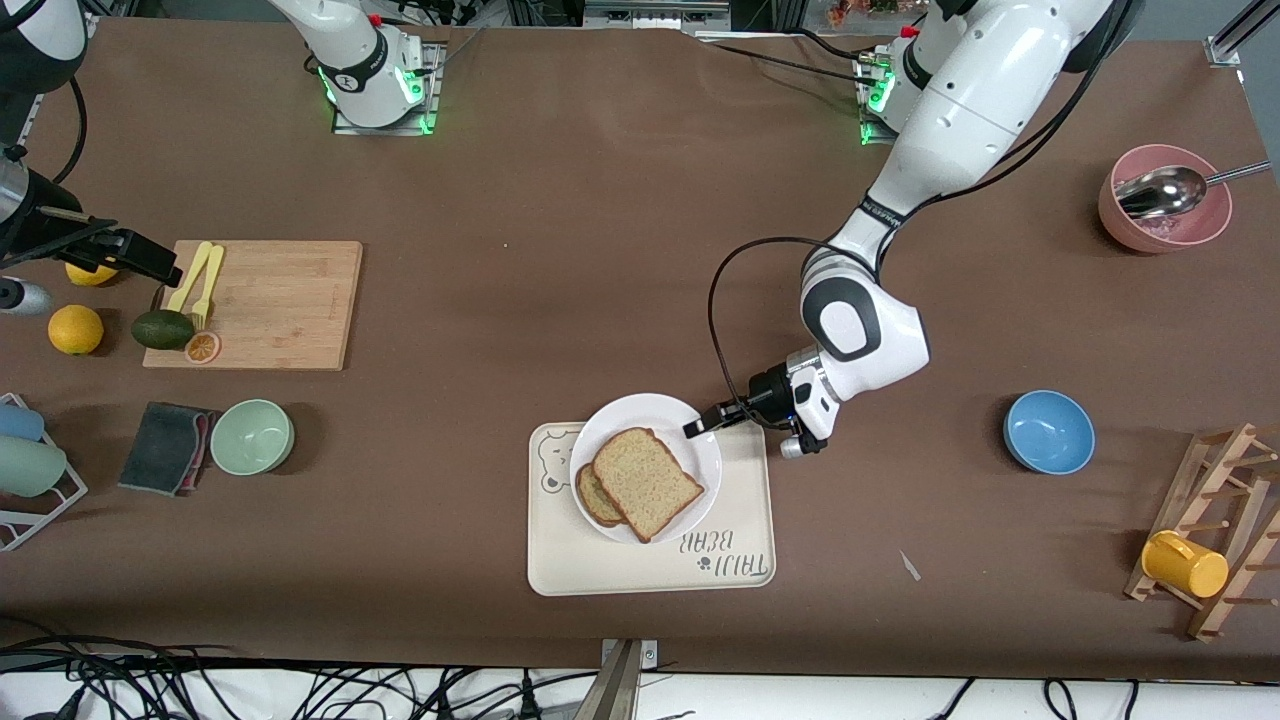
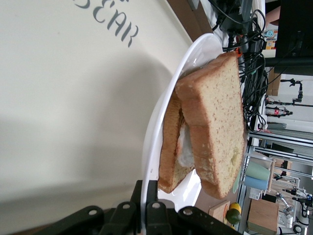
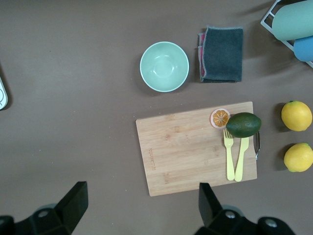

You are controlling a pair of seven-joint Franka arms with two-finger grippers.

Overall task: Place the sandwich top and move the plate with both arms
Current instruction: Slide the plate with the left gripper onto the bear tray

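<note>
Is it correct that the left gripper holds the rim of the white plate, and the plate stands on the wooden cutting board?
Not quite. The left gripper does hold the plate by its rim, but the front view shows the plate held above the beige bear-print tray, not the cutting board.

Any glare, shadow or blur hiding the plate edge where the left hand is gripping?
Left wrist view: the left hand is shut on the rim of the small round glossy white plate, sharp, with a soft shadow across the beige rectangular bear-print tray. Front view: even light, no glare on the rim.
</note>
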